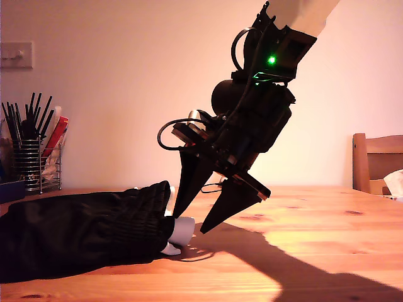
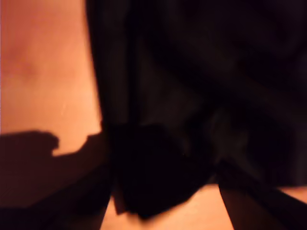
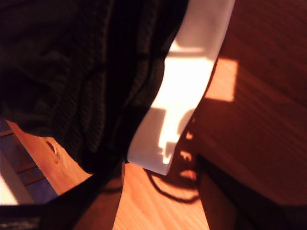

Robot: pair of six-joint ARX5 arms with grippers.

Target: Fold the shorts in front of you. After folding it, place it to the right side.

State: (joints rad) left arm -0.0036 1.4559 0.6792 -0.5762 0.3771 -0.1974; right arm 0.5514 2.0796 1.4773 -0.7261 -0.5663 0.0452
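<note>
Shorts point(image 1: 75, 233), black soft fabric with white hem band, lie lower left in exterior view, long axis along wooden table point(image 1: 302, 251). My second pincer point(image 1: 187, 228), jaws apart, sits at the hem; first pincer's state unclear.

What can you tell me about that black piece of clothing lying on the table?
The shorts are black, soft, ribbed-looking fabric, lying crumpled in a low heap on the wooden table at the exterior view's left. A broad white band edges one hem, peeking out at the end nearest my second gripper. Its open fingers straddle that white hem; contact cannot be confirmed. In my first wrist view the cloth is dark and blurred.
</note>
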